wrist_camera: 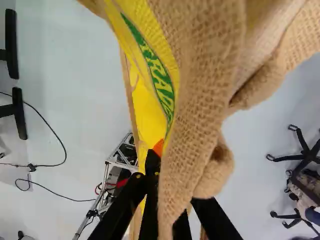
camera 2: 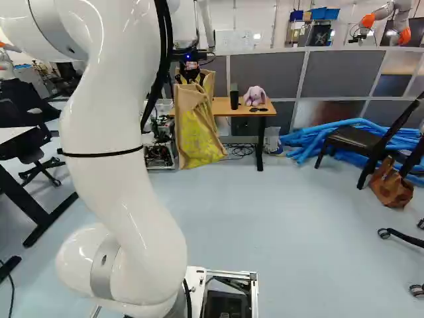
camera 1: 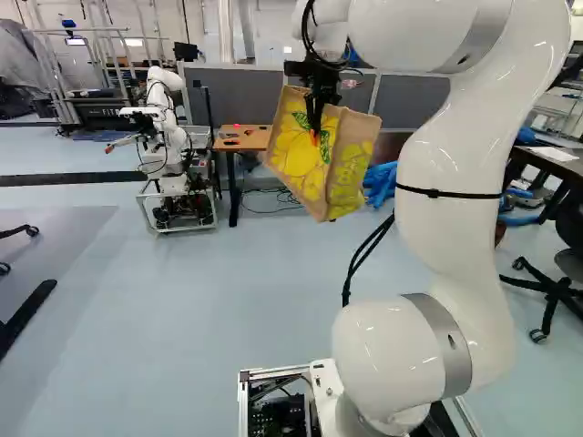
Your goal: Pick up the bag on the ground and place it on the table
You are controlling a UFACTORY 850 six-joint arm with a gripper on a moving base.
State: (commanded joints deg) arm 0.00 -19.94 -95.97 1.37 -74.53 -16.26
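One bag (camera 1: pixel 296 164), hanging from end effector (camera 1: pixel 316 133), seemingly pinched

Toy (camera 2: pixel 254 97) on table (camera 2: pixel 228 110) — chair (camera 2: pixel 358 138) right of both.

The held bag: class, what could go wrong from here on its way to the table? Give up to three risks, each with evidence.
The bag hangs tilted from the jaws, so it could swing or slip. The wooden table holds a plush toy and a black cylinder, which the bag might knock over on landing. Its cloth fills much of the wrist view, so judging the set-down from there may be hard.
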